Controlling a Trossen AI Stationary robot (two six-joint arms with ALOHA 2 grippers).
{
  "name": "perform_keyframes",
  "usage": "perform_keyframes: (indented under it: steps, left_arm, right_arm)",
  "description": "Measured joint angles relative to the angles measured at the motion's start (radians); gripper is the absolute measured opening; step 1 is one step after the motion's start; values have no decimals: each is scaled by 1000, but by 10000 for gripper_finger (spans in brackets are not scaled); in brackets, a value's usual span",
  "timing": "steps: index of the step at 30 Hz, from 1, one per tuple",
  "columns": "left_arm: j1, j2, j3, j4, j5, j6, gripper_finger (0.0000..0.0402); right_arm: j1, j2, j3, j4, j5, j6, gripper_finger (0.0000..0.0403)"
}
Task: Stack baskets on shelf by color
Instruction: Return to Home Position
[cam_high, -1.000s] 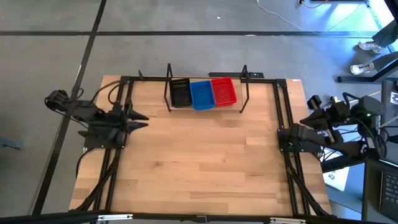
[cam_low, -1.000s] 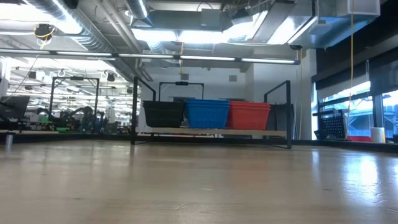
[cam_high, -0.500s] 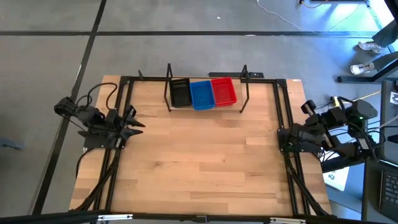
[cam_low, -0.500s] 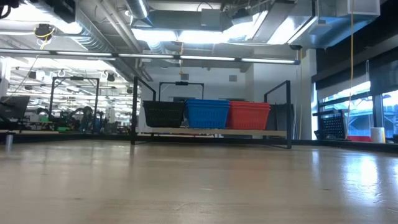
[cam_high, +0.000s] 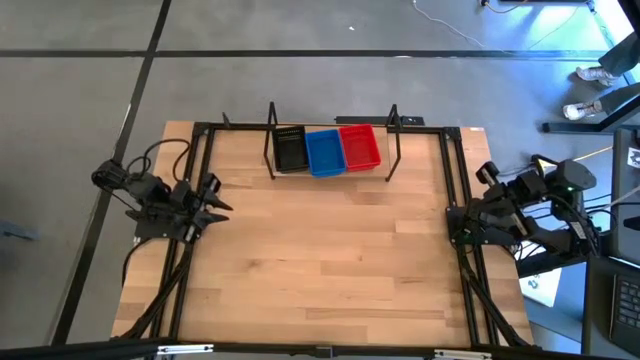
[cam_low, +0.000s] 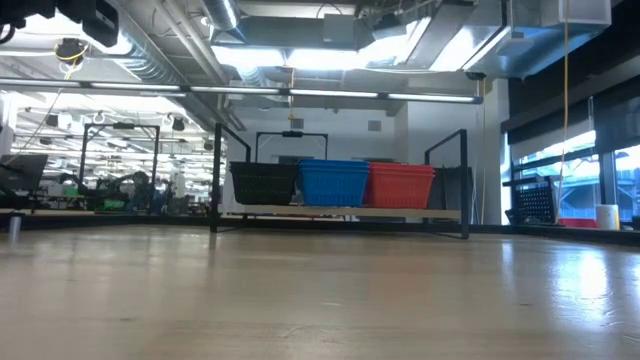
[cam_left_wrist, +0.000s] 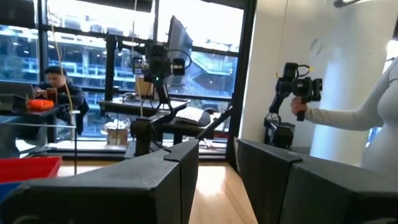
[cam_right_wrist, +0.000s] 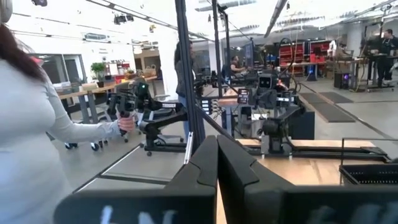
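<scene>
Left jaws apart, right together, three baskets (cam_high: 328, 150)

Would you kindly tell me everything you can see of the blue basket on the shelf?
The blue basket is rectangular plastic with perforated, slightly flaring sides, upright and open-topped. It stands mid-row on the shelf, close between the black basket and the red basket. The left pincer and right pincer wait at opposite edges of the table.

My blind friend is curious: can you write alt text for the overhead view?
A black basket, blue basket and red basket sit side by side on a shelf at the far edge of the wooden table. The left arm and right arm are folded at the table's sides.
</scene>
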Motion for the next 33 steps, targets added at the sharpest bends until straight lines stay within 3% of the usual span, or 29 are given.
perform_keyframes:
  steps: [10,19,29,33]
  left_arm:
    - [2,0,0,5,-11,91,103]
    - [2,0,-4,-50,-131,100,103]
    - [2,0,-163,68,-240,93,103]
    - [2,0,-195,75,-242,54,103]
  right_arm:
    - [0,0,-187,220,-5,0,0]
    - [0,0,-445,534,-7,18,0]
    - [0,0,-705,917,1,-9,0]
    - [0,1,-724,904,9,-36,0]
